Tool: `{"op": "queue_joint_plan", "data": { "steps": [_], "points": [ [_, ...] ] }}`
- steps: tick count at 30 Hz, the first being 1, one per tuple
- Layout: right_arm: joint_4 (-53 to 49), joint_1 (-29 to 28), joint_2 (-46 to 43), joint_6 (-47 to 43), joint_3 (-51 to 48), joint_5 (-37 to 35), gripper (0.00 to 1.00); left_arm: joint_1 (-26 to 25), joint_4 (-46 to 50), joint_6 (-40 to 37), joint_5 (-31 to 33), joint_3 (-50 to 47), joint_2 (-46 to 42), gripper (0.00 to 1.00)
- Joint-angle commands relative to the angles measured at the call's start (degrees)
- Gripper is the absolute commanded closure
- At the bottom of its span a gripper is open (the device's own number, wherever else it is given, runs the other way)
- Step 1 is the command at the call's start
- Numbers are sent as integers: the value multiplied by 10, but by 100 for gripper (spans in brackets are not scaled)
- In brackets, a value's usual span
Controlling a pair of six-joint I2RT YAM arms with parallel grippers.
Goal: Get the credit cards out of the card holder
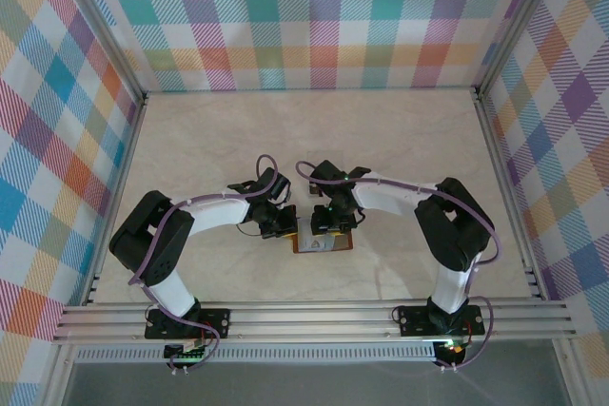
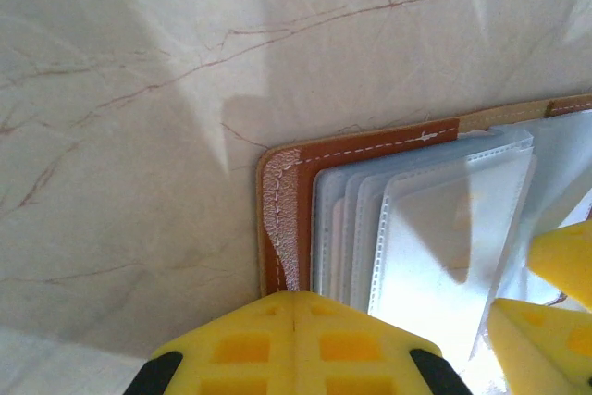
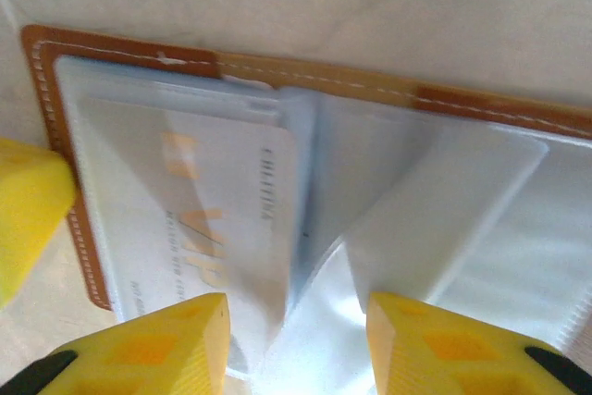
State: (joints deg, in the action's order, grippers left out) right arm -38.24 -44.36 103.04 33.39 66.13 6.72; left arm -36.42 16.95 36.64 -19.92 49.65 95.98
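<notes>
Left gripper closed, pads together, nothing visible between them. Its tip sits at the stitched brown edge of the card holder; I read that as a hold-down. Right gripper open, one finger on either side of the clear sleeves.

Holder lies open on the table, a little to the front of the middle, between my two arms. One pale card with orange print sits inside a sleeve. I cannot tell what the other sleeves hold.

To do this well:
- Left presses firmly so the holder cannot slide.
- Right closes on the card's exposed edge alone, not on the film.
- I cannot make out the sleeve's mouth through the glare, so find it first.
- Draw flat, along the sleeve. Tilting would likely bunch the plastic and jam the card.
</notes>
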Motion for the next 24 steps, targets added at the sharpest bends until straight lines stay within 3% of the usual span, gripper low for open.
{"op": "queue_joint_plan", "data": {
  "steps": [1,18,24],
  "points": [
    [-55,-4,-23,-15,16,-49,54,2,48,-1,17,0,10,98],
    [-95,-3,-19,-37,9,-122,56,-5,79,-9,13,42,-10,98],
    [-101,-4,-25,-46,14,-126,66,-26,95,-9,18,71,-11,98]
  ]
}}
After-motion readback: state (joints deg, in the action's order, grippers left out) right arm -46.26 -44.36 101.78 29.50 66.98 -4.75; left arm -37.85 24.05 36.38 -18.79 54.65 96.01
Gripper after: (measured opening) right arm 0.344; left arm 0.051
